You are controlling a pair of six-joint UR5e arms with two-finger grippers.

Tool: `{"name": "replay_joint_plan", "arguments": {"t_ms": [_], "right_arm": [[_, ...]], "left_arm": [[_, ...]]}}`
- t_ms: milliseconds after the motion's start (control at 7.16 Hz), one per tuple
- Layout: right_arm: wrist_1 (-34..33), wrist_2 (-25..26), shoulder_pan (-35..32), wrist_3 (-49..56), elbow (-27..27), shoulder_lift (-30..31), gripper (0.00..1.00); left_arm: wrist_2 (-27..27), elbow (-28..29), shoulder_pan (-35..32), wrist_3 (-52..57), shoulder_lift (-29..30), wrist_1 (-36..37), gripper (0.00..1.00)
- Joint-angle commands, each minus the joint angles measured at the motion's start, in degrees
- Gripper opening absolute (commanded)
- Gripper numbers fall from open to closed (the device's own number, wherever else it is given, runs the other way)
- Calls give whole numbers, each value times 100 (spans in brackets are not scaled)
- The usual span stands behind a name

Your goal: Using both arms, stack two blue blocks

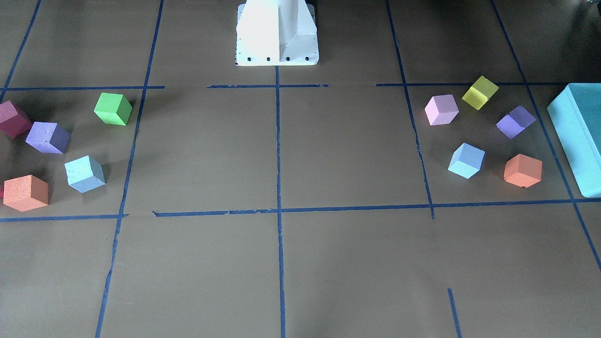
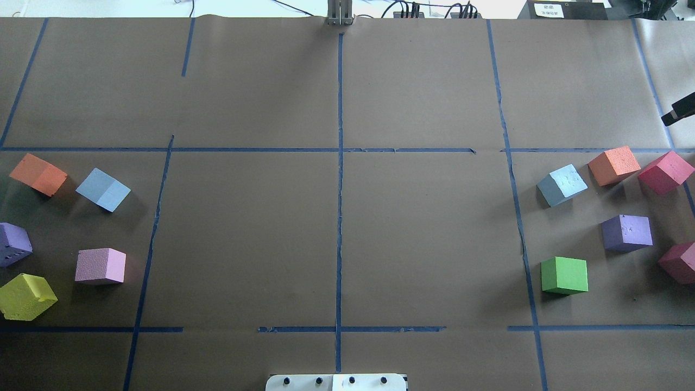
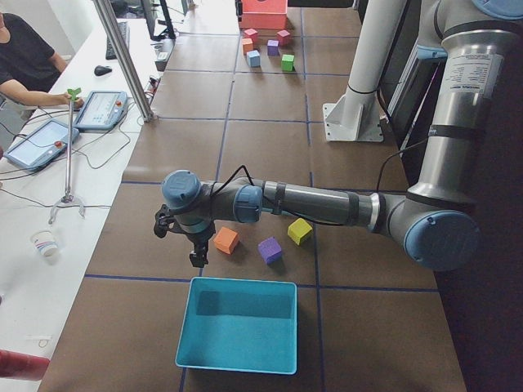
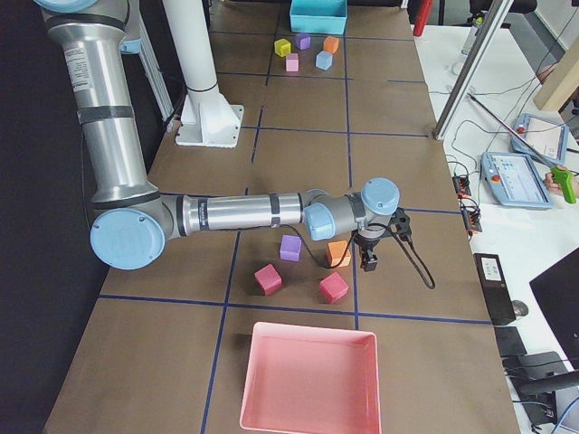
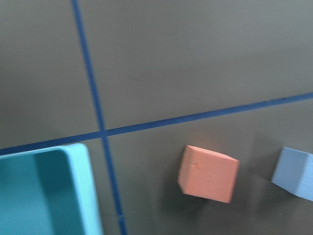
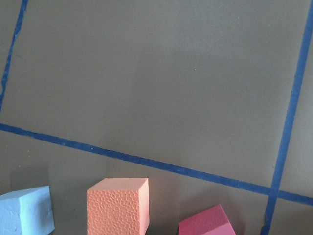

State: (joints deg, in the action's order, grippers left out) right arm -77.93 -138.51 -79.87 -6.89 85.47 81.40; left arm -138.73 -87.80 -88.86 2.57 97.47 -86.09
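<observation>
One pale blue block [image 2: 103, 189] lies on the table's left side, beside an orange cube [image 2: 38, 174]; it also shows at the right edge of the left wrist view [image 5: 295, 172]. The other blue block [image 2: 562, 185] lies on the right side, next to another orange cube [image 2: 613, 165], and shows in the right wrist view [image 6: 24, 211]. My left gripper [image 3: 196, 255] hangs over the table between the orange cube and the teal box; I cannot tell if it is open. My right gripper [image 4: 369, 262] hangs beyond the right orange cube; only its black tip [image 2: 678, 113] enters the overhead view, state unclear.
A teal box [image 1: 577, 136] stands at the left end and a pink tray [image 4: 308, 380] at the right end. Purple, pink, yellow, green and magenta cubes lie around the blue blocks. The white pedestal [image 1: 277, 33] stands at the robot's side. One operator sits beyond the far edge.
</observation>
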Motion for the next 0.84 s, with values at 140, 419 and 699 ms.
{"name": "replay_joint_plan", "arguments": {"t_ms": [140,419,699], "right_arm": [[6,25,-160,12,250,368,100],[6,-10,-151,12,277,368,100],[-116,-18,-143,4,251,159,100]], "left_arm": [[21,-149,-88,103,26,110,100],[-40,-324,-44,103,-18,-4,100],[-58,-211,-35,103,-70,-4,100]]}}
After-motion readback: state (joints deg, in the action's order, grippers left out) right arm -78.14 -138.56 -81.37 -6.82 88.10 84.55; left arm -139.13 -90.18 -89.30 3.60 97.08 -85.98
